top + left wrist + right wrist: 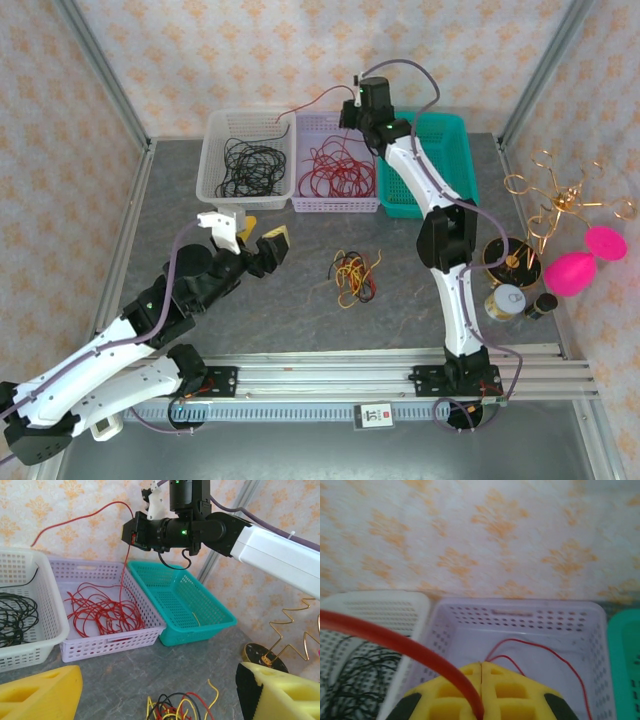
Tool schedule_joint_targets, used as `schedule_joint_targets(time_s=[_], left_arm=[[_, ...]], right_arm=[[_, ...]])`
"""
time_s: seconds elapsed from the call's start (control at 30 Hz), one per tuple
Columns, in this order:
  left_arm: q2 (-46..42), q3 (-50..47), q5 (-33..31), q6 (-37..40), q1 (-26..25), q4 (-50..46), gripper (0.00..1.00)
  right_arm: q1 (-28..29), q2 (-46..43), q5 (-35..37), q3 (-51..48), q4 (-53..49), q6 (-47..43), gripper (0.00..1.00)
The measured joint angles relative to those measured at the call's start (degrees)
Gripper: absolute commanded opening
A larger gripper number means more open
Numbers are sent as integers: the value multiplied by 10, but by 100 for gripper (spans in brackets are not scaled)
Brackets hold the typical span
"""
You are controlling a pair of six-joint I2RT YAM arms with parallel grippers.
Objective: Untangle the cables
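Near edge: metal rail with a small white sticker, print too small to read. Left claw high over the table, yellow fingers spread wide, nothing between them.

Knot of wires, red, yellow and black mixed, loose on the table mid-way out, just ahead of the left claw and apart from it.

Right side of table: gold wire stand, two pink egg shapes, a small jar; no text legible on any.

Far edge, three baskets side by side: white basket with black wires, lilac basket with red wires, teal basket.

Right claw raised above the lilac basket, yellow fingers pressed together on a red wire. The wire hangs down into the red pile; its free end arcs left over the white basket.
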Motion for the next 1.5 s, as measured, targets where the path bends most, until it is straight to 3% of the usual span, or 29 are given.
schedule_joint_targets(time_s=[0.23,0.8,0.97,1.23,1.5], left_arm=[[7,-18,-1,0,0,0,80],[20,-21,-5,0,0,7,80],[28,-21,-4,0,0,11,80],[35,-21,-4,0,0,16,82],[37,-25,-3,-2,0,21,84]], right_arm=[[-24,-13,8,-62,0,5,0],[-20,-12,58,-114,-25,19,1],[-13,7,71,-113,-25,20,11],[19,70,89,-82,-40,20,37],[22,71,97,-58,-53,13,56]])
